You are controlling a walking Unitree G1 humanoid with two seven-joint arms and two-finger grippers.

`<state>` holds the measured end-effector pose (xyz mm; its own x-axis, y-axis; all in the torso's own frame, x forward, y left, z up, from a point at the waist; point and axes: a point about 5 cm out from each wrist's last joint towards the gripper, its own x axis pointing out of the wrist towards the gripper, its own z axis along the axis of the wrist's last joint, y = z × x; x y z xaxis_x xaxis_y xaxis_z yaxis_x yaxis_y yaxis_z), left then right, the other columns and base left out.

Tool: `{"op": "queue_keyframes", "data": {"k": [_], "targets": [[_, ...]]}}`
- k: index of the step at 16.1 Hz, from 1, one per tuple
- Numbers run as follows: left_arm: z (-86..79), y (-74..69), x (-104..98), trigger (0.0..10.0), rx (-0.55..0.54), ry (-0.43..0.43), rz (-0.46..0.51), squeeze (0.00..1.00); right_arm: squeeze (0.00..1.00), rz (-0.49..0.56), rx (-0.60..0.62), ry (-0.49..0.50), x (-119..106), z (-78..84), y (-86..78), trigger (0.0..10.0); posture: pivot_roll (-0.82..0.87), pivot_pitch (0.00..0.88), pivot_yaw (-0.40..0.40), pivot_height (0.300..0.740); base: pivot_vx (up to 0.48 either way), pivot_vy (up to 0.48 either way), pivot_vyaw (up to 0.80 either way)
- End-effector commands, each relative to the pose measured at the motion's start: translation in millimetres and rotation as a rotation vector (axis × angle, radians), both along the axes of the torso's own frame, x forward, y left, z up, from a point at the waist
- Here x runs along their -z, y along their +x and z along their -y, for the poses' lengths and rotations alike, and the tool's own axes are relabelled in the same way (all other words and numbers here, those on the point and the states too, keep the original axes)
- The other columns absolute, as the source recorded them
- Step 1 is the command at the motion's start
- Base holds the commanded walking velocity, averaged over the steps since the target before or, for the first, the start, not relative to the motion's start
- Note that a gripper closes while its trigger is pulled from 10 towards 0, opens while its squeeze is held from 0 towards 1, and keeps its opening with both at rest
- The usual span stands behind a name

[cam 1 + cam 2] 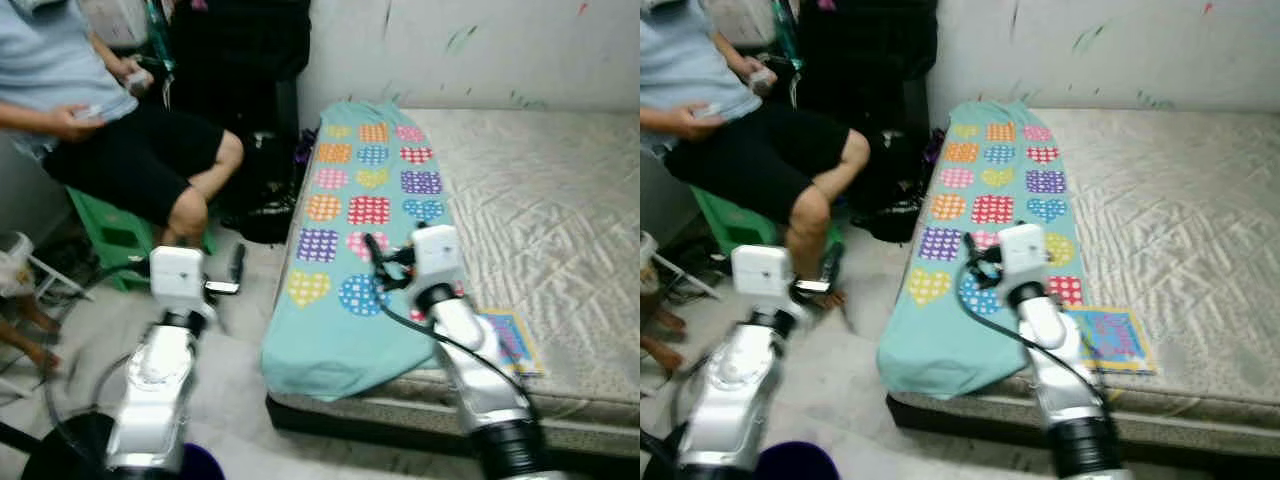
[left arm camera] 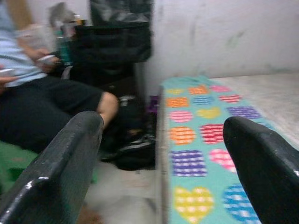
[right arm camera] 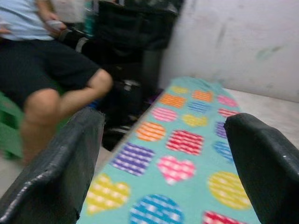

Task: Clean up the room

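Note:
A teal blanket point(image 1: 352, 180) printed with coloured hearts lies along the left side of a bare mattress point(image 1: 550, 200), and its near end hangs over the front corner. My right gripper point(image 1: 379, 266) hovers high over the blanket's near part. It is open, and its wide-apart fingers point(image 3: 56, 172) hold nothing. My left gripper point(image 1: 232, 276) is out over the floor to the left of the bed. It is open too, with both fingers point(image 2: 60, 172) spread and nothing between them. A small colourful book point(image 1: 510, 340) lies on the mattress near its front edge, right of my right arm.
A person point(image 1: 110, 130) sits on a green stool point(image 1: 115, 235) at the left, holding small things in both hands. Black bags point(image 1: 262, 200) stand against the wall between the person and the bed. Pale floor point(image 1: 240, 370) lies between the stool and the bed.

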<state>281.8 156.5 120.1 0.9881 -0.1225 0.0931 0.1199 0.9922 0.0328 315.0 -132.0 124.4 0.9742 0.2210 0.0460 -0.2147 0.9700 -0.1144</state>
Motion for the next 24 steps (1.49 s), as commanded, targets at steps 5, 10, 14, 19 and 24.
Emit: {"op": "queue_keyframes", "data": {"k": [5,10,14,19,24], "targets": [[-4.4,-2.1,-3.1,10.0,0.028,-0.009,0.015,0.0,0.0,0.014,0.017,0.029,-1.9,2.6,-0.2,10.0,-0.03,0.0,0.029,0.74,0.048,0.0,0.0],[-1.9,-0.4,-3.3,10.0,0.042,-0.013,0.016,0.0,0.0,0.017,0.019,0.031,-1.9,3.0,-0.1,10.0,-0.03,0.0,0.03,0.74,0.244,0.0,0.0],[-1.8,-0.7,-2.7,10.0,0.045,-0.009,0.013,0.0,0.0,0.018,0.018,0.027,-1.7,2.9,-0.5,10.0,-0.04,0.0,0.033,0.74,0.247,0.0,0.0],[-1.7,-0.3,-1.7,10.0,0.036,-0.005,0.004,0.0,0.0,0.017,0.023,0.029,-1.1,3.2,-0.9,10.0,-0.03,0.0,0.035,0.74,0.099,0.0,0.0],[-2.9,2.7,-2.3,10.0,0.013,-0.033,-0.003,0.0,0.0,0.015,0.029,0.031,-1.1,4.2,-0.3,10.0,-0.03,0.0,0.035,0.74,0.0,0.0,0.0]]}}
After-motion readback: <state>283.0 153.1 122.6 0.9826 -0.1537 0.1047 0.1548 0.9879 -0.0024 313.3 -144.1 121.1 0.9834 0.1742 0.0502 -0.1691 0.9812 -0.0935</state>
